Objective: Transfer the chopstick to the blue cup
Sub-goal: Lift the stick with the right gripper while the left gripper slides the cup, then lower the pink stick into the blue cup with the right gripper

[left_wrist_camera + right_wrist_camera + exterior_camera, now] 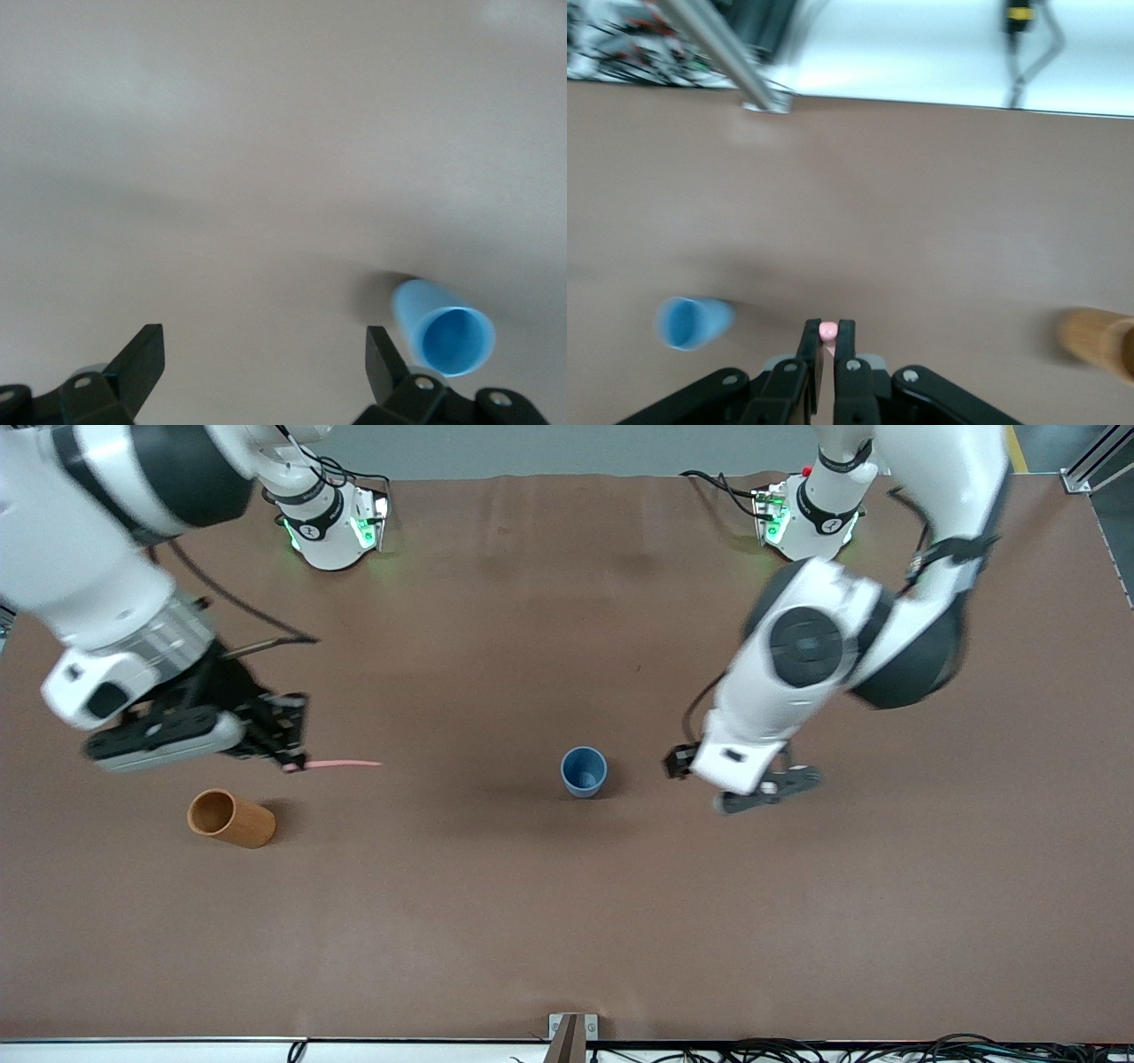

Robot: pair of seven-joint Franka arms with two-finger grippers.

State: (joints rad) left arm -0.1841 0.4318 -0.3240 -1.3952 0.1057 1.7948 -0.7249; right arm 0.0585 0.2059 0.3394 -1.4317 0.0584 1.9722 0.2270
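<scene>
In the front view, the brown matte tabletop (567, 921) carried a small round blue cup (584, 771) with a plain surface and no handle, standing upright near the middle, and an orange-brown wooden-looking cylindrical cup (231, 818) toward the right arm's end, a little nearer the camera. No writing could be read on either cup. The right end effector (290, 760) hung over the tabletop just above the wooden cup's spot in the view, its black fingers clamped on one end of a thin, straight pink chopstick (341, 763), which stuck out level toward the blue cup but ended well apart from it. The left end effector (769, 788) hung high over the tabletop, off to the side of the blue cup, toward the left arm's end, holding nothing.

In the left wrist view, two black fingertips (142, 359) stood wide apart with bare tabletop between them; the blue cup (447, 329) showed just beside one finger, its round mouth open and hollow.

In the right wrist view, the fingers (809, 354) were pinched together on the chopstick (828, 331), seen end-on as a small pink dot. The blue cup (691, 321) and the wooden cup (1099, 341) lay off to either side, both apart from the end effector.
</scene>
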